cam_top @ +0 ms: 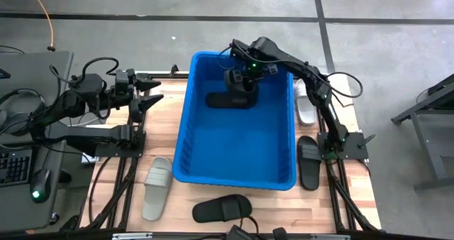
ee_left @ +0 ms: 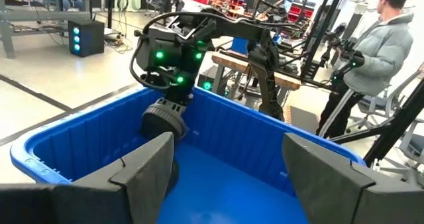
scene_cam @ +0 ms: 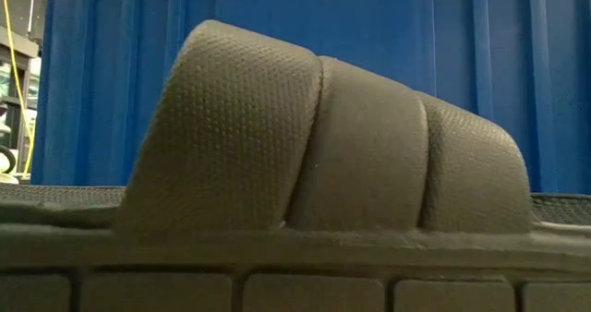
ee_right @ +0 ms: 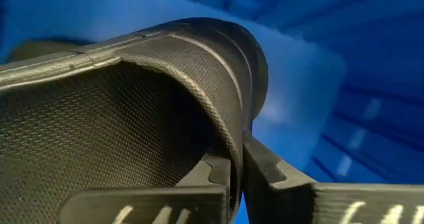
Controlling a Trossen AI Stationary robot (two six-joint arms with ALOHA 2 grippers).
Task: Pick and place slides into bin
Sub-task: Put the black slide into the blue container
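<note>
Filling the low view right at the lens, a black slide (scene_cam: pixel 323 146) shows its textured strap with the blue wall of the bin (scene_cam: pixel 462 63) behind it; from above this same slide (cam_top: pixel 223 209) lies on the table's near edge, just outside the bin's near wall; the bin (cam_top: pixel 213 165) stands in the middle of the table; inside it, toward its far end, a second black slide (cam_top: pixel 228 99) rests on the floor with the right gripper (cam_top: pixel 241 82) holding a third by its strap above it; the right wrist view shows that gripper (ee_right: pixel 240 174) with its two dark fingers pressed together on the rim of the slide's strap (ee_right: pixel 192 71), no gap visible beyond the strap itself; a light grey slide (cam_top: pixel 157 187) lies near the table's near-left corner, just beside the bin; a fourth black slide (cam_top: pixel 308 162) lies along the right edge beside the bin, and a white slide (cam_top: pixel 306 106) sits farther back on that same side; the left gripper (cam_top: pixel 147 98) waits over the far-left part of the table, its fingers (ee_left: pixel 149 168) spread wide apart and empty, facing the bin's left wall (ee_left: pixel 73 134); a person (ee_left: pixel 377 52) stands in the room beyond.
</note>
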